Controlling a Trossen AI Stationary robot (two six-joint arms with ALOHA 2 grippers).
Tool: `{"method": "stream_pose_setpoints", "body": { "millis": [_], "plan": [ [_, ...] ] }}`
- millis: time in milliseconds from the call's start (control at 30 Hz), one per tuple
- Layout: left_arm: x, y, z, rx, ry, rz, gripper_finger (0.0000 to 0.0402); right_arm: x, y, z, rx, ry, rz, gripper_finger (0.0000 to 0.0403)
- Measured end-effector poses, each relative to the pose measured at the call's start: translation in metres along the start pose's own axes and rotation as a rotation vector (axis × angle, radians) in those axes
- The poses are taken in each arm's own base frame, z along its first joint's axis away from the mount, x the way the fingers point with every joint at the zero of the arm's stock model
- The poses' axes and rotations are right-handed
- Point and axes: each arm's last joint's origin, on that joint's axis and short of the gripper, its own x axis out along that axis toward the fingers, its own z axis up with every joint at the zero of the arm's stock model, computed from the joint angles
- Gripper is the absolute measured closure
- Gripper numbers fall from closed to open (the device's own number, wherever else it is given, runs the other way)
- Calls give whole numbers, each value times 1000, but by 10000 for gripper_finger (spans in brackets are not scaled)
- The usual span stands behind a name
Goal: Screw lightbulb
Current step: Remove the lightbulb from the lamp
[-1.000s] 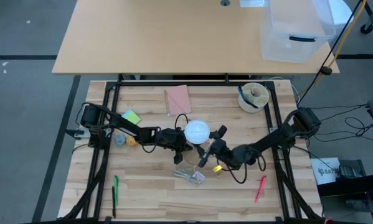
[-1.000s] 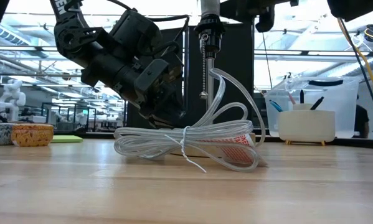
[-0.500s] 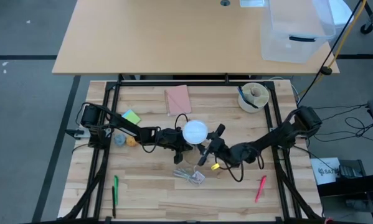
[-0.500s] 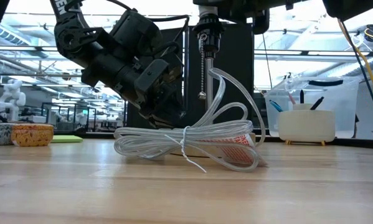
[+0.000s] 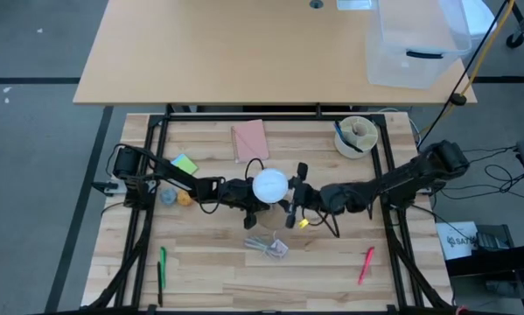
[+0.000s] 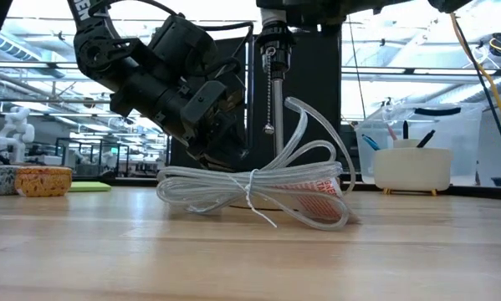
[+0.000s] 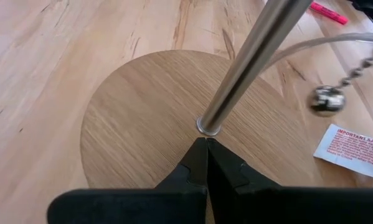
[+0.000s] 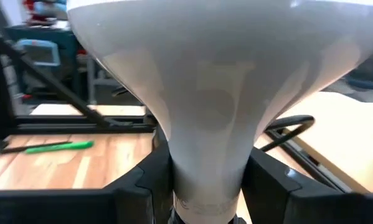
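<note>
**Gripping the bulb's neck: right gripper now closed in on the lamp**

Compared with a second ago, the right gripper [image 5: 289,194] is seen drawn in toward the middle of the table, where earlier it stood slightly apart and lower in the high view. Its dark fingers [image 8: 268,175] are now pressed on either side of the tapering neck of the small white mushroom-shaped lightbulb [image 5: 270,185], which is held between them. The bulb sits at the top of a slim silvery metal post [image 7: 251,59] rising from a round light-wood disc base [image 7: 136,124], and in the high view it has shifted a little leftward. The left gripper [image 7: 206,163] is unchanged: its fingers are pressed fully together, their tips resting on the disc at the foot of the post. A small metal ball on a pull chain [image 6: 269,129] hangs beside the post. A coil of clear power cord with a red-printed label [image 6: 258,188] lies on the table in front of the lamp, slightly shifted from before.
</note>
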Motion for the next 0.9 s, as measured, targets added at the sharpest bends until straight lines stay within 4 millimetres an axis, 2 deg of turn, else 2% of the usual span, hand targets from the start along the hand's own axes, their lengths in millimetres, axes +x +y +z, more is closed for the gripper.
{"method": "stream_pose_setpoints", "body": {
  "millis": [467,733,900],
  "plan": [
    [0,-1,-1,-2,19,-33,402,8,-48,1,-71,88,380,259],
    [0,-1,-1,2,19,-42,402,14,-78,-2,-101,39,673,260],
    [0,-2,0,11,15,-59,402,15,-98,-5,-100,13,784,249]
  ]
}}
